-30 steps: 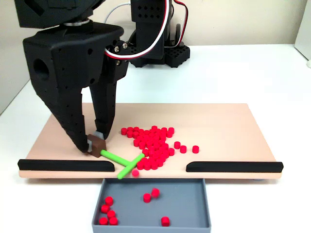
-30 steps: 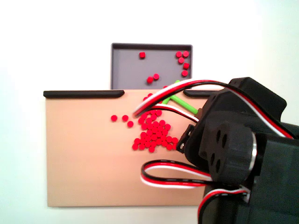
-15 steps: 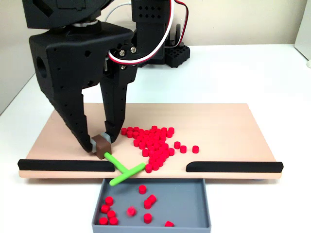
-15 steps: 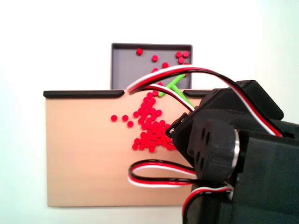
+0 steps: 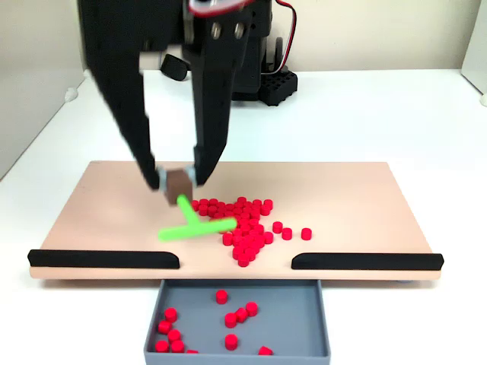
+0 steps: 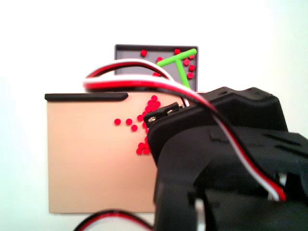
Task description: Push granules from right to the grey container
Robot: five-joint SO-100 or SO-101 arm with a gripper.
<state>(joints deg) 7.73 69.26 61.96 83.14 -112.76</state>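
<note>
Pincer (image 5: 177,182) clenched on the brown block (image 5: 176,185) of the green T-shaped stick (image 5: 195,223), raised above the tan board (image 5: 350,205). Granules (image 5: 245,224) heaped mid-board, some inside the grey container (image 5: 304,315) at the near edge between black strips (image 5: 103,258).

Setting reads as a robotics lab or hobby bench: plain white table (image 5: 365,114), bare off-white wall at frame top, a black 3D-printed arm base (image 5: 270,80) with exposed red-white-black servo cables (image 6: 144,77).

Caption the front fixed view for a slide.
End effector lifts green T-stick above red granules; some lie in grey container.
</note>
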